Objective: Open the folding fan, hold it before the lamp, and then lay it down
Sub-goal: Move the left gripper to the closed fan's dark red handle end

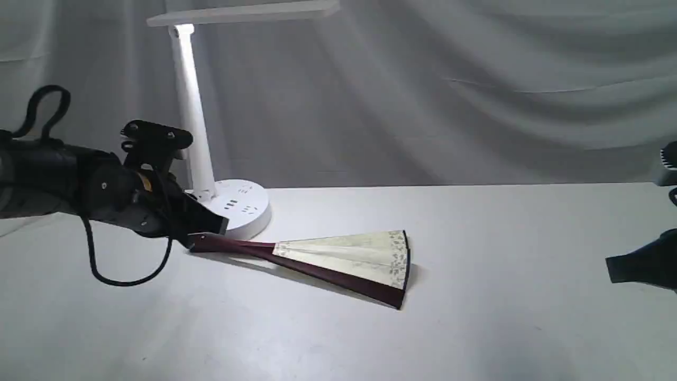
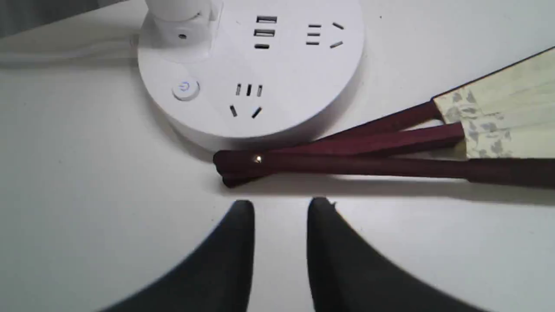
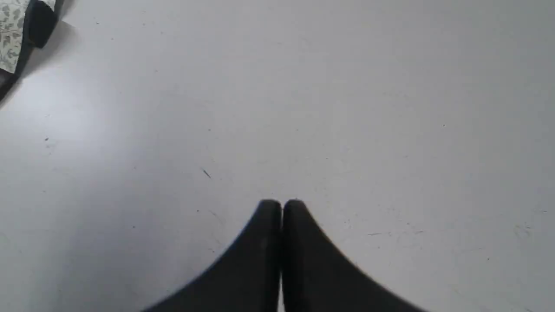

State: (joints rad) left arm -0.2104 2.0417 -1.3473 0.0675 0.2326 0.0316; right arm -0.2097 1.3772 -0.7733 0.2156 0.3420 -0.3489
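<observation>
Left claw (image 2: 281, 206) hovers narrowly parted, gripping nothing, just short of the folding fan's (image 1: 344, 259) pivot; only the left wrist view shows that gap. Partly spread, the fan lies on the worktop (image 1: 476, 328), pivot beside the lamp (image 1: 193, 121) base. Right claw (image 3: 282, 203), pinched shut, sits far right. Opening looks half done; next, clamp the ribs and spread the leaf.

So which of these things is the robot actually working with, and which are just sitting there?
For the job: folding fan, partly spread on the table; lamp, its base beside the fan's pivot; left hand, open, just short of that pivot; right hand, shut, empty, off to the side.
Just there: grey cloth backdrop; black cable looped from the left arm.
</observation>
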